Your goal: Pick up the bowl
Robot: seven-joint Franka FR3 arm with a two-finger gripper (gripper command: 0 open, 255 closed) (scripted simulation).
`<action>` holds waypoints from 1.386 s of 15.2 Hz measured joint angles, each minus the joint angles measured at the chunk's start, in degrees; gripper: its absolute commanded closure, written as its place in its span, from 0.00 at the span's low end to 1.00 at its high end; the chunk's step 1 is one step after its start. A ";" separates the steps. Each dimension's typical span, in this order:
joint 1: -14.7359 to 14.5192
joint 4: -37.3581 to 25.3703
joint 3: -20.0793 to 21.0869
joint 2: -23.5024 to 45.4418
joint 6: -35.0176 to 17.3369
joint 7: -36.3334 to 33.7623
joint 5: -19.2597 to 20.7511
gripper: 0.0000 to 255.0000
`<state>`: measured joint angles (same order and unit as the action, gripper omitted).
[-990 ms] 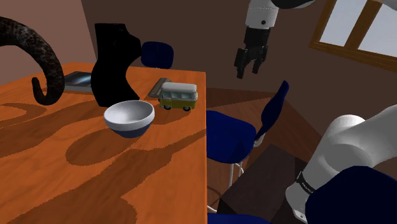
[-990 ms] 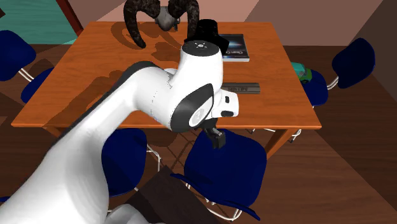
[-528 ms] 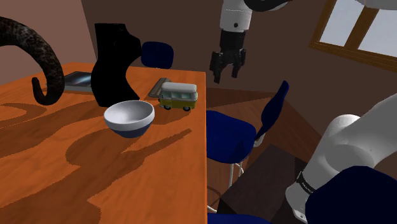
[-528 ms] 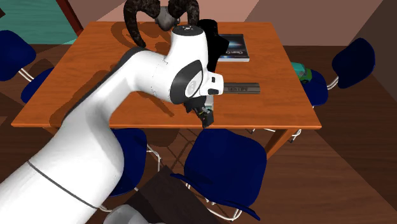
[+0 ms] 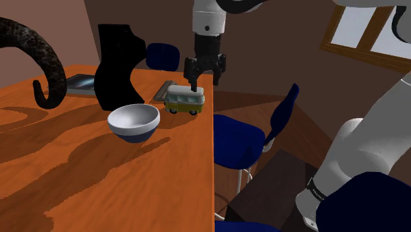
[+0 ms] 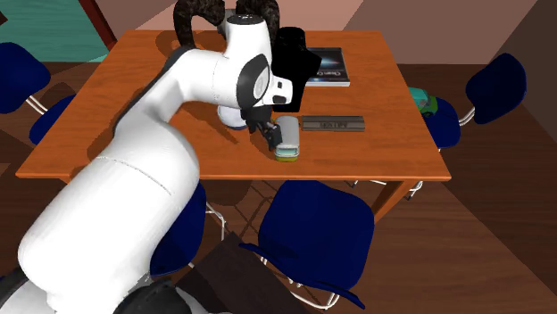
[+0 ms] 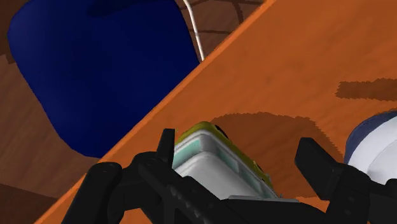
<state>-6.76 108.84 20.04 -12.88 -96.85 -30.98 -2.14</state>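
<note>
**Pincer** (image 5: 203, 82): all black, on a white arm. The jaws are released and stand apart, with nothing gripped. It hangs fingers-down just over the van's roof. In the wrist view the pincer (image 7: 238, 145) straddles the van, and whether a finger touches it cannot be told.

**Bowl** (image 5: 134, 122): white inside, dark blue outside at the base. It stands upright on the desk, free of the pincer. It is near the van, on the side away from the desk's edge, just in front of the black vase. In the wrist view a part of it (image 7: 376, 145) shows beyond one finger. In the second exterior view the arm hides most of it (image 6: 235, 124).

**Van** (image 5: 184, 99): a toy with a yellow-green body, pale roof and teal windows. It stands on its wheels near the desk's edge, under the pincer.

**Vase** (image 5: 118, 64): a pure black, waisted shape, upright behind the bowl.

**Horn** (image 5: 36, 53): dark, mottled and curved, at the shoulder view's left.

**Book** (image 5: 82, 82): lies flat behind the vase.

**Bar** (image 6: 333, 124): grey and flat, beside the van.

**Desk** (image 5: 99, 184): orange wood, crossed by the arm's shadows.

**Chairs** (image 5: 240, 140): blue seats, set around the desk.

**Window** (image 5: 369, 29): wood-framed, at the shoulder view's upper right.
</note>
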 measured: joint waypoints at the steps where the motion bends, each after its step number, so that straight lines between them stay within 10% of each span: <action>1: -0.27 -1.74 0.88 2.10 -0.29 -1.27 0.46 0.00; 12: -7.41 -27.71 7.50 26.57 3.68 -14.83 9.50 0.00; 20: -7.50 -23.58 7.42 27.62 -1.35 -15.52 9.96 0.00; 21: -7.45 -23.25 7.40 27.60 -1.66 -15.50 9.95 1.00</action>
<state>-14.22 85.58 27.44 14.72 -98.50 -46.47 7.82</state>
